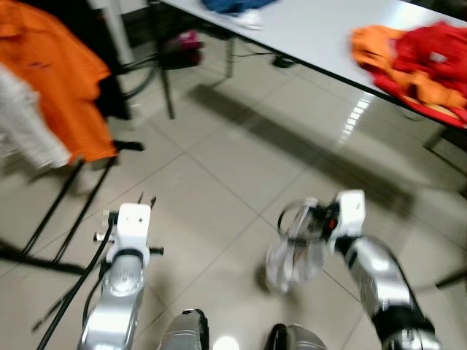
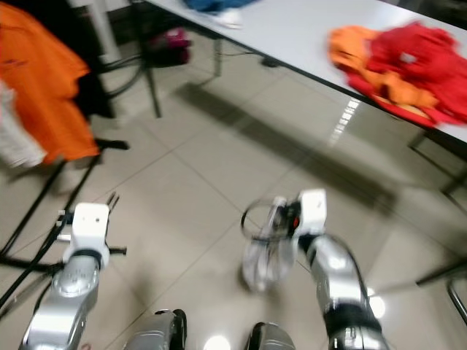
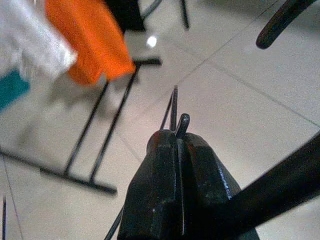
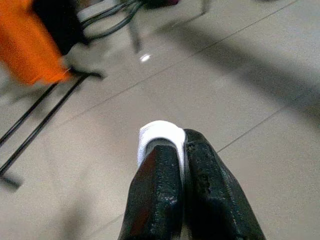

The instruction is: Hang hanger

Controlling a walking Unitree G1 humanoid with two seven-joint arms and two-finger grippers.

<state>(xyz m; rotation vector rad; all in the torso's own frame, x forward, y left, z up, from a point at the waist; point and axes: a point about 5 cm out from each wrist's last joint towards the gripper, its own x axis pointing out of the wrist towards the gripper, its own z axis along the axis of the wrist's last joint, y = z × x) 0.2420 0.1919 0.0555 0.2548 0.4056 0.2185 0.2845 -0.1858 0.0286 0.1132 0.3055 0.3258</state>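
i'm mid-carry, walking toward the clothes rack [image 1: 66,219] at about ten o'clock, and the head views are blurred from the walk. the right gripper [image 4: 181,150] is clamped together on a white edge of what it carries, which in the head view shows as a pale, smeared shape [image 1: 295,251] hanging below that wrist, low at about one o'clock; i can't make out whether any of it is cloth. the left gripper [image 3: 177,131] has its fingers pressed together with a thin dark wire poking out between the tips; i can't say what that wire is. the rack's black legs stand on the tile, with an orange garment [image 1: 58,80] and a white one [image 1: 25,120] already hung there. a table [image 1: 306,33] with red and orange clothes [image 1: 416,58] sits at two o'clock. i judge the hanging itself not yet begun. next i need to turn left, close in on the rack and lift the hanger so the hook can clear the rail.
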